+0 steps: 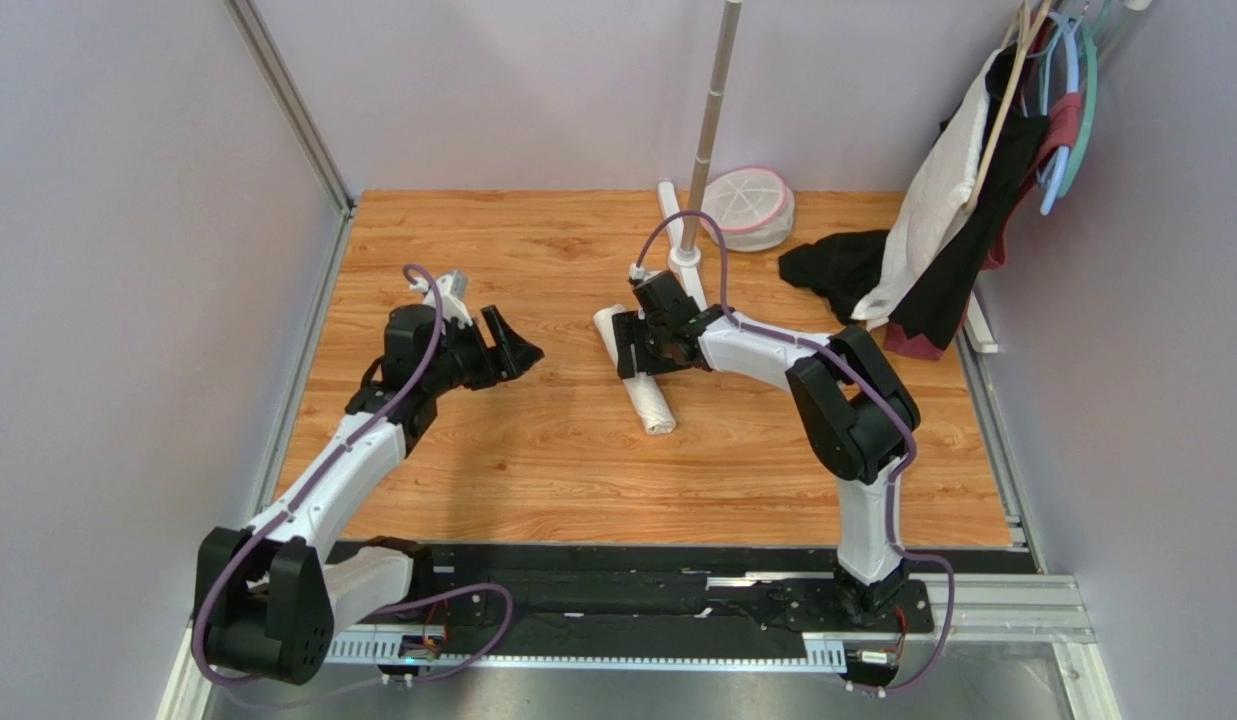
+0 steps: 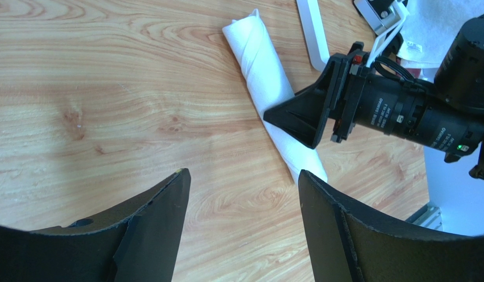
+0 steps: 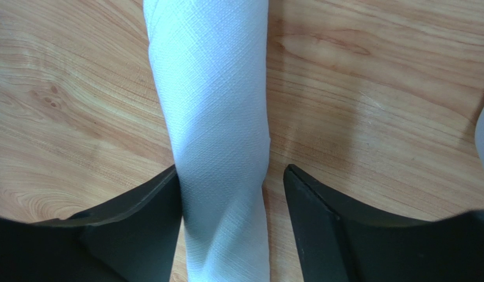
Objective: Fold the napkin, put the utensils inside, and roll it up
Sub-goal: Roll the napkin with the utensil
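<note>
The napkin point(image 1: 650, 402) lies on the wooden table as a tight cream-white roll, running from far left to near right. It also shows in the left wrist view point(image 2: 262, 59) and the right wrist view point(image 3: 215, 106). My right gripper point(image 1: 627, 345) is open and straddles the roll around its middle. Its left finger touches the cloth and its right finger stands clear point(image 3: 232, 170). My left gripper point(image 1: 516, 348) is open and empty, over bare wood to the left of the roll point(image 2: 243, 173). No fork is visible.
A white pole on a stand point(image 1: 684, 240) rises just behind the right gripper. A round white, pink-rimmed object point(image 1: 747, 207) sits at the back. A black cloth point(image 1: 838, 270) and garments on hangers point(image 1: 970, 180) are at the back right.
</note>
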Available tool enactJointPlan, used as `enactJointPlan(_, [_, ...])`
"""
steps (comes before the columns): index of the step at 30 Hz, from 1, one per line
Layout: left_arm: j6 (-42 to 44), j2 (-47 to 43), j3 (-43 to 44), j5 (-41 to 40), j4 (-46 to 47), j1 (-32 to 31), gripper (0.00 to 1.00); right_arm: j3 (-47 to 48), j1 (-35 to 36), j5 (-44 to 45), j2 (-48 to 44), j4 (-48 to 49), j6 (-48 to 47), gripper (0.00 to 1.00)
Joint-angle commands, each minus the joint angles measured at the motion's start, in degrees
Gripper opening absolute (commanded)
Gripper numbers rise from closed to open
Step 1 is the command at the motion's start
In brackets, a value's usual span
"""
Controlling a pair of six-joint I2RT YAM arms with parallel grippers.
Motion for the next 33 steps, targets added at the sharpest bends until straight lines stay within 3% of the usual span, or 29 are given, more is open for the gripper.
enactJointPlan(1, [1.8,-4.3,3.6,0.2,-5.6,0.5,0.77,-1.8,-0.5,1.4,-3.6,-3.3,-3.3,0.72])
enactJointPlan(4, [2.8,-6.4,5.0,1.1,-8.6,0.8,0.77,-3.7,-0.2,1.1,-8.7,-2.9,-5.2,0.74])
enactJointPlan(15, [10.5,-19.1,11.5,-1.0,-23.8,5.3,0.78,-15.9,1.0,10.3,-44.1,-4.1,-8.7,0.76])
enactJointPlan(22, [18.2,-29.8,13.6,-3.8,-30.5,5.8,0.83,-27.6,-7.9,9.3,-63.0,-4.5,-6.7,0.76])
enactJointPlan(29, [19.0,-38.4,9.8,-7.2,-28.1,5.8,0.87,-34.1,-11.8,12.0,-74.8,-4.5,-7.2,0.76])
enactJointPlan(33, [19.1,-40.2,9.2,-7.8,-27.9,5.8,0.88,-34.8,-11.8,12.9,-75.7,-3.7,-7.3,0.76])
